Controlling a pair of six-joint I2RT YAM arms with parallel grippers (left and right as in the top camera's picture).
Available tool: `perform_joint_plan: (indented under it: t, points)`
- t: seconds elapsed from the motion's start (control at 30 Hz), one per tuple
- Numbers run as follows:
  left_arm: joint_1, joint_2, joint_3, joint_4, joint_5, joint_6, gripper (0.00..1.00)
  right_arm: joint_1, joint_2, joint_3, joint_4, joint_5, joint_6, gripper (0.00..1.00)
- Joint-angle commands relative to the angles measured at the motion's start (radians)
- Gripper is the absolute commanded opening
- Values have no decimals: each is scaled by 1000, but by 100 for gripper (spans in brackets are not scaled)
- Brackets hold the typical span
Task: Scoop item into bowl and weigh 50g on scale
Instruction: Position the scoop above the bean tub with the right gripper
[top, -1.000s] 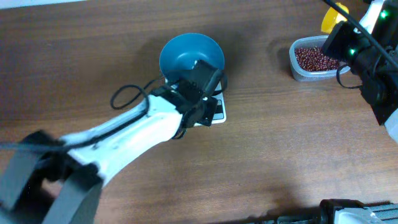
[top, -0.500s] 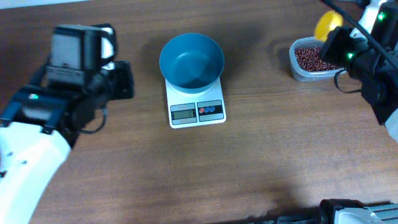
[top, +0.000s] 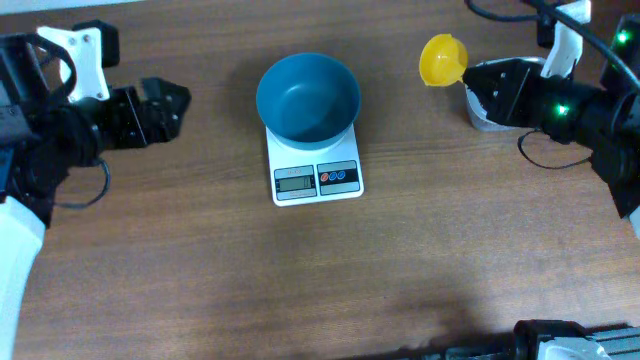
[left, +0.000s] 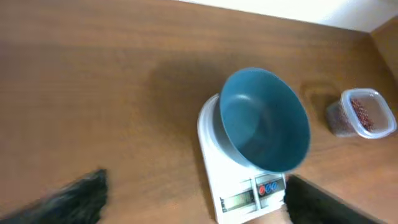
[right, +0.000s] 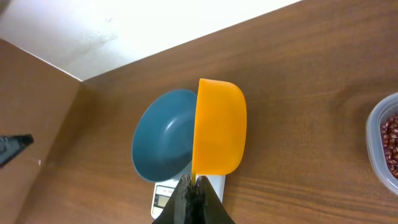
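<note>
The teal-blue bowl (top: 308, 95) sits on the white scale (top: 318, 180), and no beans show inside it (left: 264, 127). My left gripper (top: 166, 110) is open at the table's left, well apart from the scale, with nothing between its dark fingers (left: 74, 199). My right gripper (right: 194, 185) is shut on the thin handle of a yellow scoop (right: 217, 124). The scoop (top: 441, 60) hangs in the air to the right of the bowl, and its contents cannot be told. The red-brown beans (left: 362, 115) lie in a clear tub (right: 388, 143) at the right, mostly hidden under my right arm in the overhead view.
The scale's display (top: 296, 181) and its red and blue buttons (top: 339, 177) face the front edge. Bare wooden table (top: 330, 280) surrounds the scale. A light wall borders the table's far edge (right: 124, 37).
My left arm pulled back from the scale to the table's left and its gripper opened. My right gripper carried the yellow scoop from above the tub left toward the bowl.
</note>
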Motion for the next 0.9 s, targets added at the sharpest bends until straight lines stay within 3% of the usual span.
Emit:
perform_joint_plan:
  t: [0.0,0.07,0.1,0.13,0.17,0.23,0.37,0.4,0.43,0.47,0.87]
  points:
    - [0,-11,8,-70,35,-10,99,-3,-8,6,3,-17,-2,4]
    - [-1,-27,60,-202,-49,53,99,-3,-8,6,4,-17,-17,4]
    - [-16,-32,163,-373,-188,103,99,-3,-7,6,3,-17,-44,4]
    - [-37,-32,224,-445,-224,146,99,-3,-7,6,-1,-17,-46,4]
    - [-89,-32,318,-537,-253,259,99,-3,-6,6,-9,-17,-53,4]
    - [-178,-32,417,-628,-338,336,99,-3,-6,6,-13,-17,-53,4]
    - [-236,-32,433,-684,-280,290,99,-3,-6,6,-13,-16,-53,4]
    - [-245,-32,433,-696,-219,381,99,-3,-6,6,-13,-16,-53,4]
    - [-279,-32,433,-754,-172,581,99,-3,-6,6,-13,-8,-53,4]
    - [-310,-32,429,-772,-172,650,99,-3,-6,6,-13,-5,-53,4]
    - [-319,-31,281,-673,-139,662,99,-3,-6,6,-13,48,-53,4]
